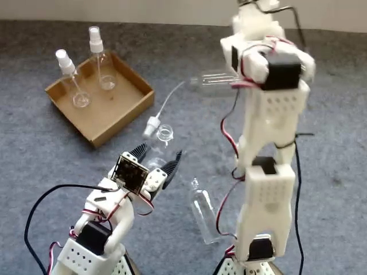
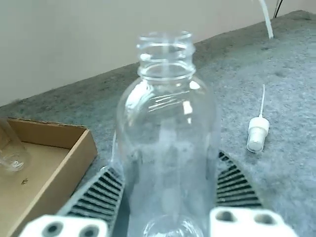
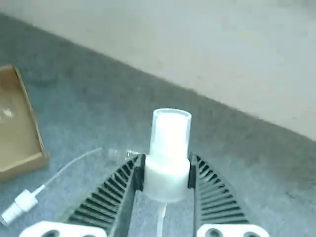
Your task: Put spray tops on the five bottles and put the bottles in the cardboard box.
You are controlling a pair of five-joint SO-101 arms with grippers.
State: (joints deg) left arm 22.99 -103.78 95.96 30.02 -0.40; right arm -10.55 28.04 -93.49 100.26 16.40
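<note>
My left gripper (image 1: 156, 156) is shut on a clear open-necked bottle (image 2: 168, 133), held upright above the grey carpet near the table's middle; its neck (image 1: 164, 134) has no top. My right gripper (image 3: 168, 163), raised at the back right (image 1: 217, 80), is shut on a white spray top (image 3: 170, 150). A loose spray top (image 1: 152, 126) with a long thin tube lies just behind the held bottle, also seen in the left wrist view (image 2: 257, 133). The cardboard box (image 1: 123, 123) at the back left holds two capped bottles (image 1: 69, 80) (image 1: 101, 57), standing upright.
Another clear bottle without a top (image 1: 203, 209) lies on its side on the carpet between the two arm bases. The right arm's tall white body (image 1: 269, 172) stands at the right. The box's near wall (image 2: 59, 163) is close to my left gripper.
</note>
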